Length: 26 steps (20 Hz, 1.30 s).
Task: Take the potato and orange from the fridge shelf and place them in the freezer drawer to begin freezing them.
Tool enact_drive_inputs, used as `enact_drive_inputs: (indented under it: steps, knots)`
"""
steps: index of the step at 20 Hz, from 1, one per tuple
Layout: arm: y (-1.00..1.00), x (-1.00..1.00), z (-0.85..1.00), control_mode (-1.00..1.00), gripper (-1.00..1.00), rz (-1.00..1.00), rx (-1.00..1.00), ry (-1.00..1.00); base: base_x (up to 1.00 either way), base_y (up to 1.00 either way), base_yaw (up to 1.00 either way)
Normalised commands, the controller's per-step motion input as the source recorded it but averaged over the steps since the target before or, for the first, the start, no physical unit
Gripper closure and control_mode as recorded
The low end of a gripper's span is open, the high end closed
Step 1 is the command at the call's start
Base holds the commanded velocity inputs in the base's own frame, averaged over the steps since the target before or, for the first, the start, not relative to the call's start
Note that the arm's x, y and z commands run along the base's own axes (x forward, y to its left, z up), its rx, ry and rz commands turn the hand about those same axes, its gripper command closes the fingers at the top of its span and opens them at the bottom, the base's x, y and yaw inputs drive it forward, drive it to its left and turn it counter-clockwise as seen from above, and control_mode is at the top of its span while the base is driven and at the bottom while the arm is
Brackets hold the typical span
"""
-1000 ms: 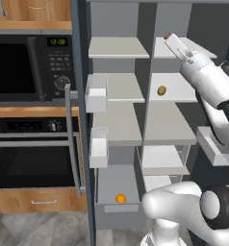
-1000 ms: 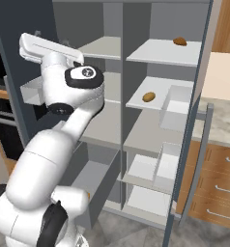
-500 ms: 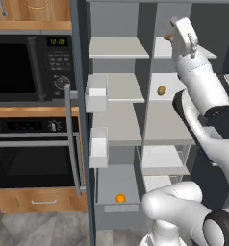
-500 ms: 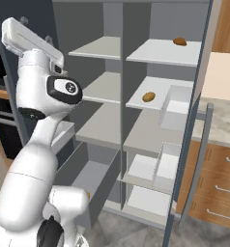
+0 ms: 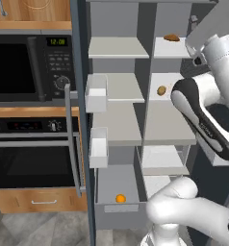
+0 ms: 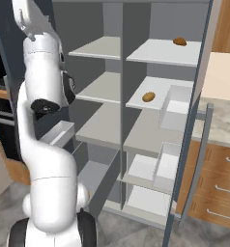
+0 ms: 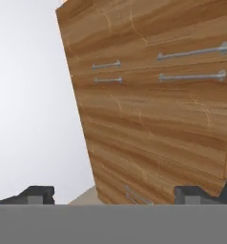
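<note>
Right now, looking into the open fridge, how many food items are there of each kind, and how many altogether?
Orange, in the freezer drawer: 1
Potato, on the middle right shelf: 1
Darker brown bread-like lump, on the top right shelf: 1
Total: 3

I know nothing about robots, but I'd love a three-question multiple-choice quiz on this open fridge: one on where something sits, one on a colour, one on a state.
1. Where is the small bright orange ball?
A. top shelf
B. in the pulled-out grey freezer drawer
C. in a door bin

2. What colour is the egg-shaped lump, the potato, on the middle right shelf?
A. tan-brown
B. green
C. white

3. How does the gripper stand?
A. shut on the potato
B. shut on nothing
C. open and holding nothing

Answers:
1 B, the ball lies on the drawer's floor.
2 A, it looks tan-brown in both base views.
3 C, the hand view shows its tips wide apart with only wooden cabinets beyond.
</note>
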Motion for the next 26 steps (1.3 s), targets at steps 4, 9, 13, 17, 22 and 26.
enact_drive_inputs:
  steps: [4, 9, 13, 17, 22, 26]
  knots:
    - [-0.43, 0.0, -0.66, -1.0, -1.0, -0.02, -0.41, 0.03, 0.0, 0.0, 0.0]
    - [-0.2, 0.01, -0.81, -1.0, -1.0, -0.07, -0.81, 0.13, 0.0, 0.0, 0.0]
    - [-0.24, 0.13, -0.79, -1.0, -1.0, -0.05, -0.69, 0.39, 0.0, 0.0, 0.0]
    - [0.0, 0.12, -0.98, -1.0, -1.0, -0.2, -0.67, 0.45, 0.0, 0.0, 0.0]
    - [0.11, 0.34, -0.9, -1.0, -1.0, -0.17, -0.48, 0.59, 0.0, 0.0, 0.0]
    - [0.08, 0.14, -1.0, -1.0, -1.0, -0.13, -0.29, 0.38, 0.0, 0.0, 0.0]
